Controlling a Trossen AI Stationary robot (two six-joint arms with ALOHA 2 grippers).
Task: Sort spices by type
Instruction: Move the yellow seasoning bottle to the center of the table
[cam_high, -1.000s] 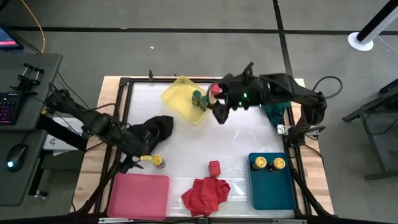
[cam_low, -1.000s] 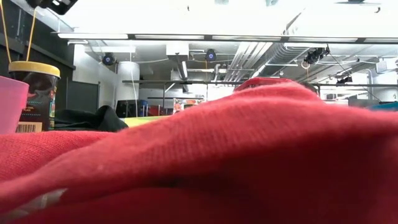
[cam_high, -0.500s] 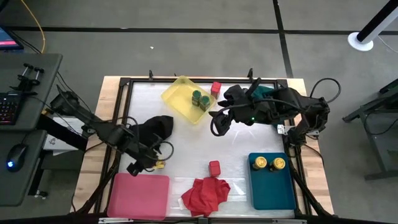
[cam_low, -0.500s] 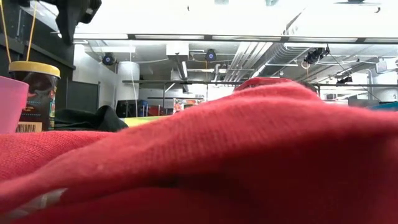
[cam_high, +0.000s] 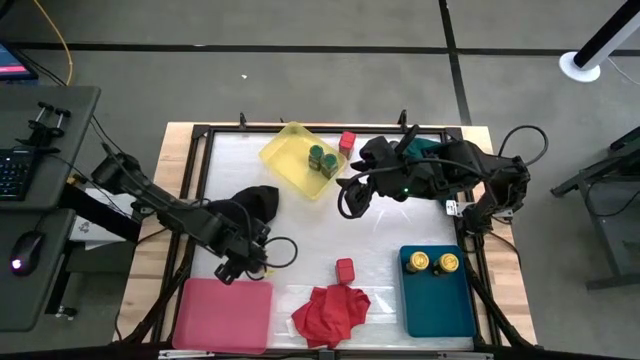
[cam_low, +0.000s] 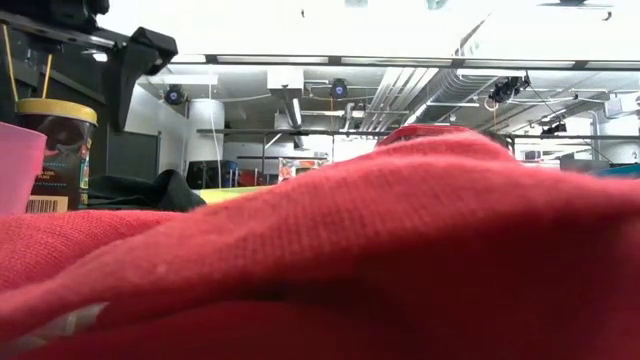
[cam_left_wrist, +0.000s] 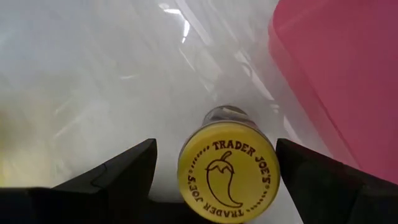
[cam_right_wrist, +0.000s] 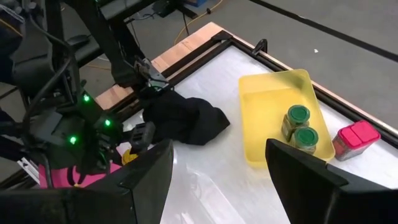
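Note:
A yellow-lidded jar (cam_left_wrist: 229, 171) stands upright on the table beside the pink tray (cam_high: 225, 312). My left gripper (cam_left_wrist: 216, 149) hovers over it, open, one finger on each side of the lid with a gap on one side only. My right gripper (cam_high: 350, 197) hangs open and empty over the table's middle. Two green-lidded jars (cam_high: 320, 160) stand in the yellow tray (cam_high: 285, 150). A red box (cam_high: 347, 141) stands just right of that tray, and another red box (cam_high: 344, 268) stands near the red cloth. Two yellow-lidded jars (cam_high: 431, 262) sit in the teal tray (cam_high: 437, 300).
A black cloth (cam_high: 250, 208) lies just beyond my left gripper. A red cloth (cam_high: 330, 310) is bunched at the near edge and fills most of the low view. A green cloth (cam_high: 432, 150) lies under my right arm. A black frame (cam_high: 200, 180) rims the table.
My right gripper drew back from the yellow tray toward the near edge, and the red box now stands free beside that tray. My left gripper moved right and down until its fingers straddle the yellow-lidded jar, which has stayed where it was.

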